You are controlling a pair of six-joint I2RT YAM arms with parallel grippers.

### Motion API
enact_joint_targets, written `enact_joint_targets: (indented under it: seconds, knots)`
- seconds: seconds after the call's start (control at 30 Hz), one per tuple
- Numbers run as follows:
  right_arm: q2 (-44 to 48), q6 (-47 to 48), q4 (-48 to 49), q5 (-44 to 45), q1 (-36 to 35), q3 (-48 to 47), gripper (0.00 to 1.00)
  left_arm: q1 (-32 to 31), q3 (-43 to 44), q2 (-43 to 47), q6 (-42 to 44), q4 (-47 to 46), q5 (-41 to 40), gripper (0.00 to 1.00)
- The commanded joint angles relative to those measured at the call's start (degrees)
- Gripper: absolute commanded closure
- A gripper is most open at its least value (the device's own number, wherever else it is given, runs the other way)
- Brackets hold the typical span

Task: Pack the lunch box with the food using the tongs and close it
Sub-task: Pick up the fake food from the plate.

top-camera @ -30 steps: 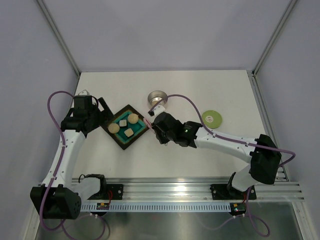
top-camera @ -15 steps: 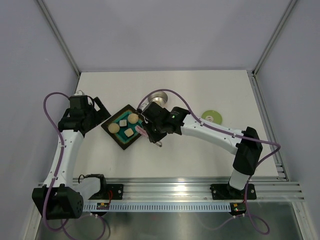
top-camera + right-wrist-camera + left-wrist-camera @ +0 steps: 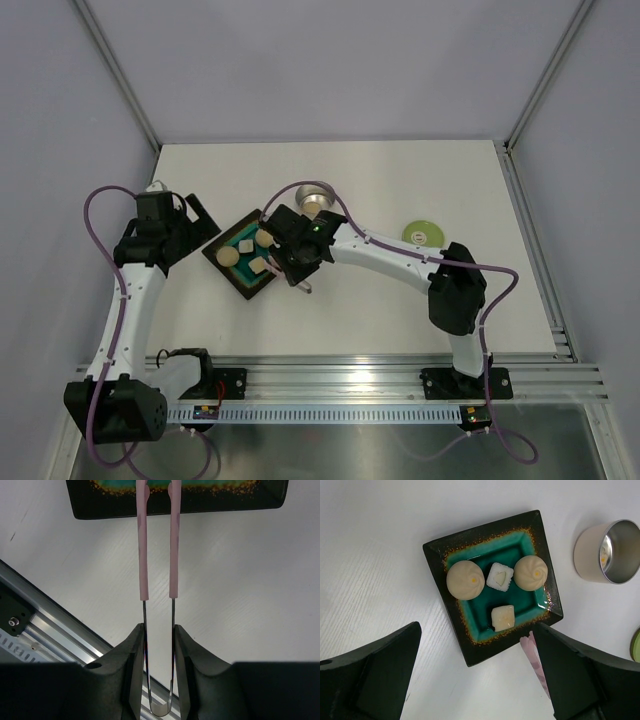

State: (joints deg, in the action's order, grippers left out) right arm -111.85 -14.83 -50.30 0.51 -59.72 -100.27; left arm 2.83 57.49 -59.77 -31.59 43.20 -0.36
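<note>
Stretched right arm leftward across the table, right gripper (image 3: 159,635) pinched narrow on the tongs (image 3: 143,555), pink tips over the tray (image 3: 470,652) rim. Kept left gripper (image 3: 476,626) wide open, empty, above the tray. Counted 2 dough balls (image 3: 465,579) and 2 cubes (image 3: 499,576) on the tray, 1 lunch box (image 3: 600,552) near its corner, 1 lid (image 3: 423,233) well apart.

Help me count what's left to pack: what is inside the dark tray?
Two beige balls and two pale cubes lie in the tray, one cube between the balls. The left wrist view shows it uncovered; only the floor under each piece is hidden.
</note>
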Motion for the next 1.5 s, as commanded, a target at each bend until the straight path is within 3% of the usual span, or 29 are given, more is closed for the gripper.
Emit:
enact_joint_targets:
  seconds: [0.0, 0.6, 1.47]
  knots:
    - [-1.61, -0.64, 1.61, -0.07, 0.48, -3.09, 0.66, 0.6, 0.43, 1.5, -0.31, -1.89, 0.89, 0.01]
    - [-2.84, -0.38, 1.79, 0.01, 0.4, -3.79, 0.55, 1.21, -0.54, 1.06, -0.13, -2.33, 1.33, 0.01]
    - [-5.83, 0.5, 3.98, -2.54, 0.49, -6.43, 0.52, 1.91, -0.72, 1.5, 0.57, -2.16, 1.59, 0.01]
